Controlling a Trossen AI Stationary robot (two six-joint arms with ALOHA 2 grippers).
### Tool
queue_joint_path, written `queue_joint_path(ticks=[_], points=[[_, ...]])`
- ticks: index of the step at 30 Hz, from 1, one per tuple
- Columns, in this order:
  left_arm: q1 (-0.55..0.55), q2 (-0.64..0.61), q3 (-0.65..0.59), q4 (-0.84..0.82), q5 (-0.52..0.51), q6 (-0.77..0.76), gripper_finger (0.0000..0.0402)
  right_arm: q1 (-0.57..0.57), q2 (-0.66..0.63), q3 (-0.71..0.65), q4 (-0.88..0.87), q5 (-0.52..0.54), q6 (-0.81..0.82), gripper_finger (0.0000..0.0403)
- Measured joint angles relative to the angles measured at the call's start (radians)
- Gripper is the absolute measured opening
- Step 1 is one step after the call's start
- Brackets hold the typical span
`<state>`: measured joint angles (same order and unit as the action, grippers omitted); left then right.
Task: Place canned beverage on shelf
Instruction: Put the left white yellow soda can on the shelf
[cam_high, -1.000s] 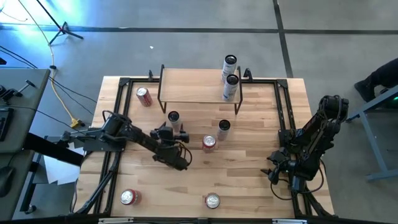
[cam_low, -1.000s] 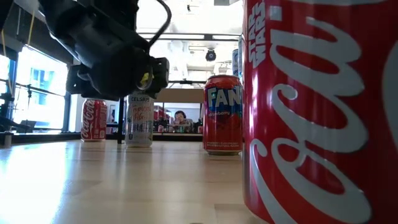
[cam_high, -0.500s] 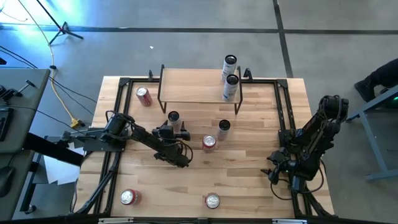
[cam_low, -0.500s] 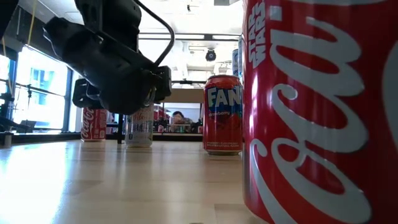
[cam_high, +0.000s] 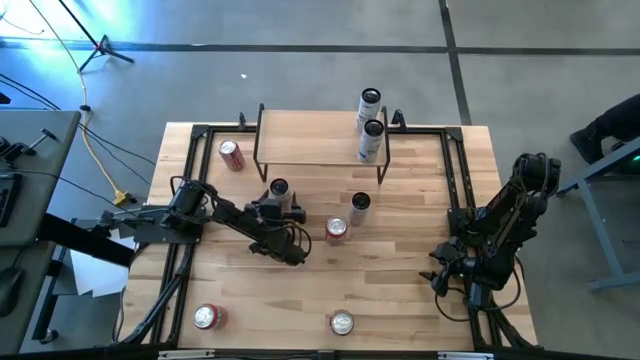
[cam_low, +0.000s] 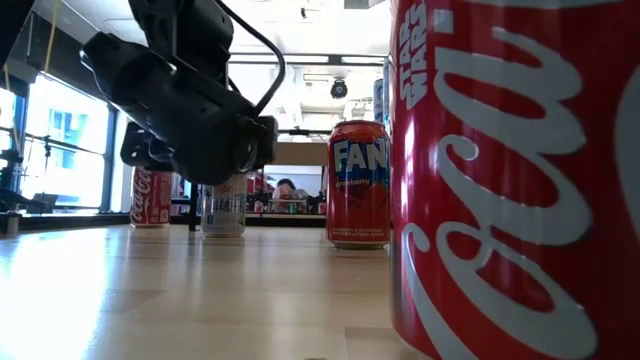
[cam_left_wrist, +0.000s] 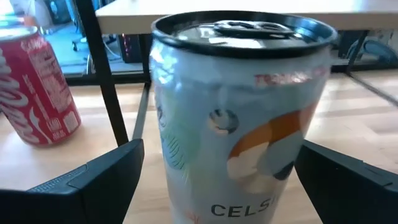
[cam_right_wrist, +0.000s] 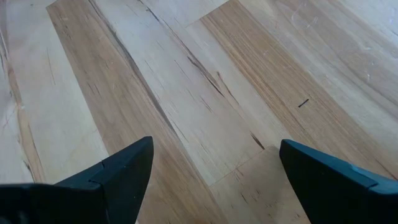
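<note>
Fingers (cam_left_wrist: 81, 183) of our left gripper (cam_high: 281, 201) stand spread on either side of the white Celsius can (cam_left_wrist: 239, 118), with gaps showing between each finger and the can wall, so nothing is grasped. That can (cam_high: 279, 189) stands upright on the tabletop (cam_high: 400, 290), just in front of the shelf (cam_high: 310, 135), near its left legs. Two slim cans (cam_high: 371, 138) stand at the shelf's right end. A red Fanta can (cam_low: 358, 184) and another slim can (cam_high: 359, 206) stand to the right of our left gripper. Our right gripper (cam_right_wrist: 211, 180) waits by the table's right edge, fingers apart over bare wood.
</note>
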<state>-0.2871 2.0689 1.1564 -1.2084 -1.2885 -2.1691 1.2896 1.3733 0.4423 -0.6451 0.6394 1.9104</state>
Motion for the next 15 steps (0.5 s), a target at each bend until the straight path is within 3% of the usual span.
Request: queue_joint_path(ticks=[8, 15], points=[[-0.009, 0.000, -0.014, 0.019, -0.078, -0.020, 0.0390, 0.000, 0.000, 0.000, 0.000, 0.000, 0.000, 0.0339], [-0.016, -0.001, -0.101, 0.180, -0.149, -0.010, 0.0383, 0.000, 0.000, 0.000, 0.000, 0.000, 0.000, 0.0339]])
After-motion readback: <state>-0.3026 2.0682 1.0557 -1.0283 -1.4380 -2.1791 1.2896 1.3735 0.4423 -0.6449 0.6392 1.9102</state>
